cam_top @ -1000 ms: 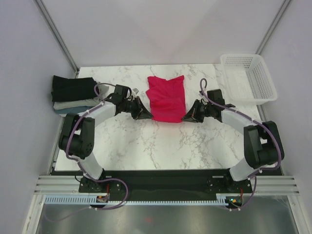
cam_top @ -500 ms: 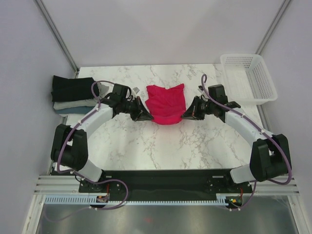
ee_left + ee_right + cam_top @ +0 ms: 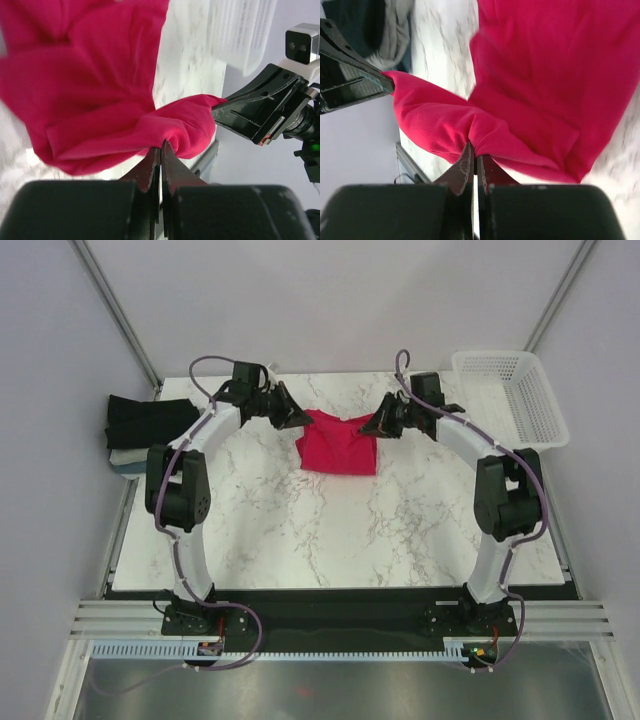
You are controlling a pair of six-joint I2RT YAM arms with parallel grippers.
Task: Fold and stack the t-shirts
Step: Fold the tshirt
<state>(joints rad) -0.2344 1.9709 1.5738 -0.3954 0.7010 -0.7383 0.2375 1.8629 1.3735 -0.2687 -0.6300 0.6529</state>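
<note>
Crimson t-shirt (image 3: pixel 338 445) corners hide inside left end effector (image 3: pixel 160 152), right end effector (image 3: pixel 473 152).

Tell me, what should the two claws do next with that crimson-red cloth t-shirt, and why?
Probably lower and release. The left gripper and right gripper are each shut on a bunched corner of the crimson-red cloth t-shirt, at its far end, while the rest lies on the marble table.

Table (image 3: pixel 330 530): white marble-pattern top, grey veins | Basket (image 3: pixel 495 354): white plastic mesh, upright, at the table's far right corner | Walls (image 3: pixel 330 300): plain pale lilac, on three sides | Posts (image 3: pixel 115 310): metal, at the far corners | Near edge: black base plate (image 3: pixel 340 602), aluminium rails (image 3: pixel 100 615), white slotted cable duct (image 3: pixel 330 648)
</note>
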